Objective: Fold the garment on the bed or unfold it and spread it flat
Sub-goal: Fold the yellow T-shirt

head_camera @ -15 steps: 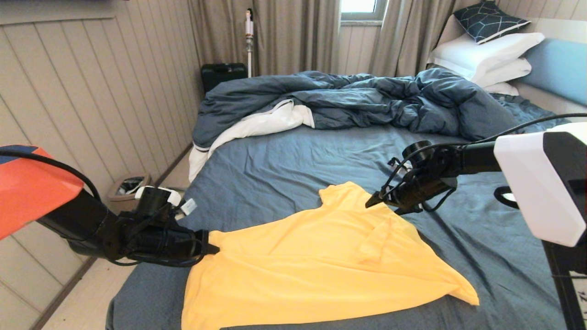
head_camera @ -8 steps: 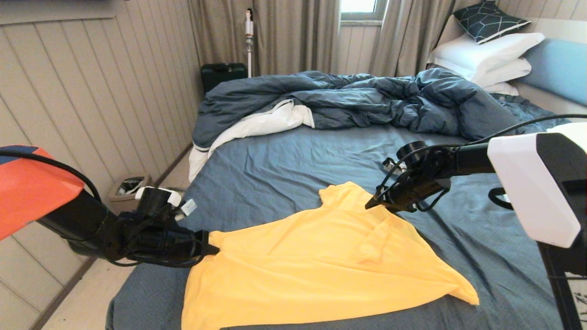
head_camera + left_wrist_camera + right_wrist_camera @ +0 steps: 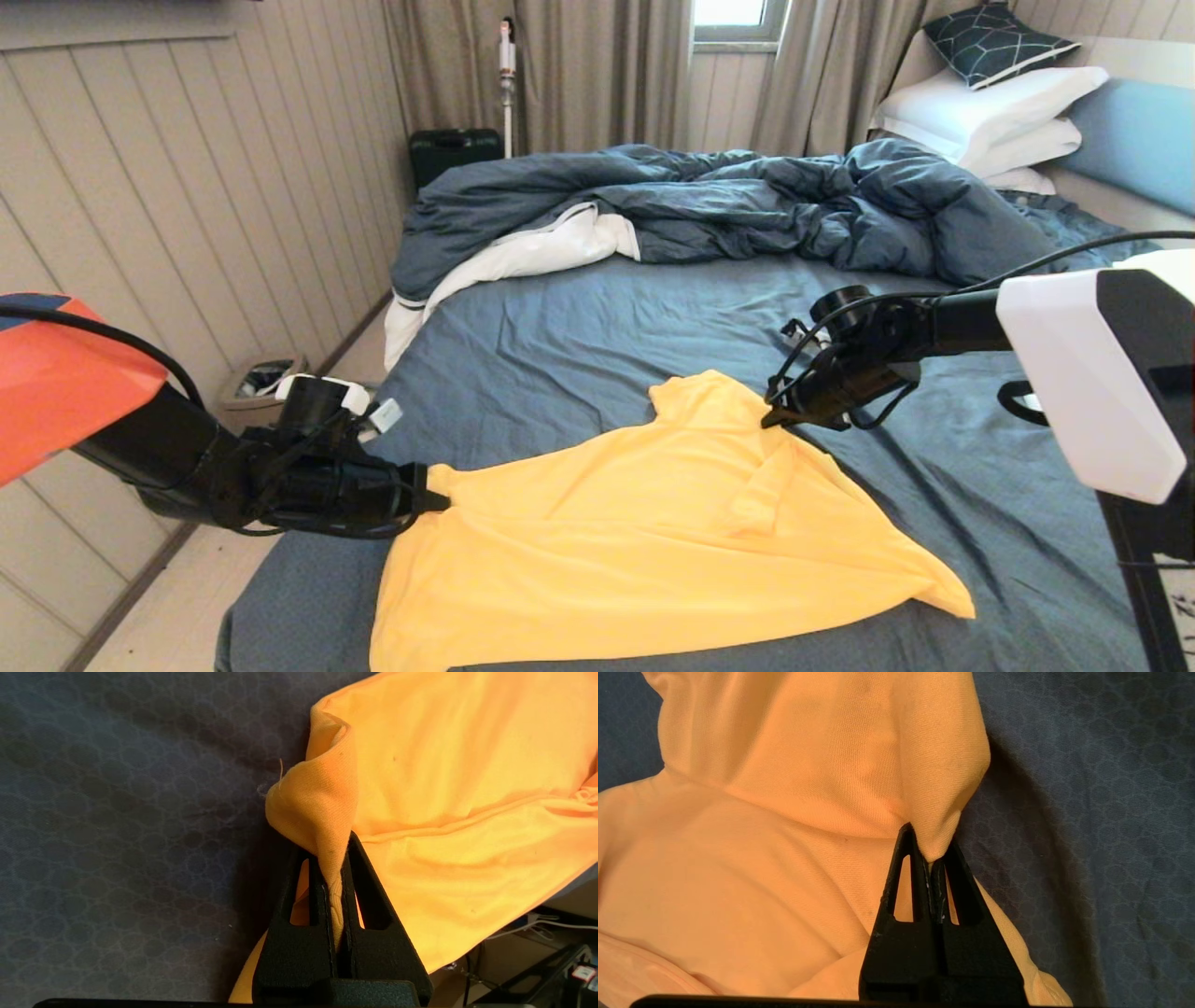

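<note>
The yellow garment (image 3: 635, 541) lies spread over the near part of the bed (image 3: 579, 327), with a sleeve folded onto its middle. My left gripper (image 3: 439, 501) is at its left corner, shut on a pinch of yellow fabric (image 3: 327, 826) just above the sheet. The black jaws of that gripper (image 3: 332, 858) hold the cloth tight between them. My right gripper (image 3: 771, 419) is at the far right edge of the garment (image 3: 784, 835), shut on a fold of it. Its tips (image 3: 930, 851) grip only a small bit of cloth.
A rumpled dark blue duvet (image 3: 728, 205) with white underside fills the far half of the bed. White pillows (image 3: 990, 117) and a light blue headboard (image 3: 1134, 140) are at the far right. A panelled wall and a small bin (image 3: 261, 378) stand left of the bed.
My right gripper has come down and a little right onto the garment's far edge and now holds it. The left gripper has shifted slightly right with its corner.
</note>
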You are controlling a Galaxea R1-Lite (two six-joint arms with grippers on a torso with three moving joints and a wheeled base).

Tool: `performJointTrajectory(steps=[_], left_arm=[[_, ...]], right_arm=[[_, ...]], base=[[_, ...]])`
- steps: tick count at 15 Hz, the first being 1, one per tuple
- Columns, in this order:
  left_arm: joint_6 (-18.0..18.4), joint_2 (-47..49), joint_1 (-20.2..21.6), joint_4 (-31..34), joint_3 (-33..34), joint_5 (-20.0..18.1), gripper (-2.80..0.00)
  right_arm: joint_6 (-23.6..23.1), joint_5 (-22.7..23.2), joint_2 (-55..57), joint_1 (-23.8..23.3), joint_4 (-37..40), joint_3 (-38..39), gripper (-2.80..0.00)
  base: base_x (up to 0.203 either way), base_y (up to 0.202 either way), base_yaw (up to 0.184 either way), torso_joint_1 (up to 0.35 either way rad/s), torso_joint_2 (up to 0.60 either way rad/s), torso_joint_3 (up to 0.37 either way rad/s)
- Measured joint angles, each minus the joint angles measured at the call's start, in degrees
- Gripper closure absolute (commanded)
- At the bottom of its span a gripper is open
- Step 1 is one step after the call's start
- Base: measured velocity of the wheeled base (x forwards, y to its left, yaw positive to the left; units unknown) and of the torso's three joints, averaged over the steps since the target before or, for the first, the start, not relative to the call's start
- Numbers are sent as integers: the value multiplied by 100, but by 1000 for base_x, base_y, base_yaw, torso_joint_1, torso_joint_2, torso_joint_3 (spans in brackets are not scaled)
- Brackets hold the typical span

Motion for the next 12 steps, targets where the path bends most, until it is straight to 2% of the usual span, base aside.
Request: performJointTrajectory(steps=[5, 8, 12], left_arm=[[12, -340, -1, -258, 406, 151, 0], [59, -752, -6, -363, 860, 149, 0], [67, -997, -6, -740, 1341, 154, 0]], right_arm=[[27, 69, -337, -123, 4, 364, 0], [-42, 436, -806, -421, -45, 977, 0], [-158, 579, -1277, -716, -718, 1886, 0]], base=[[0, 0, 0, 0, 0, 0], [0, 0, 0, 0, 0, 0], [0, 0, 0, 0, 0, 0]])
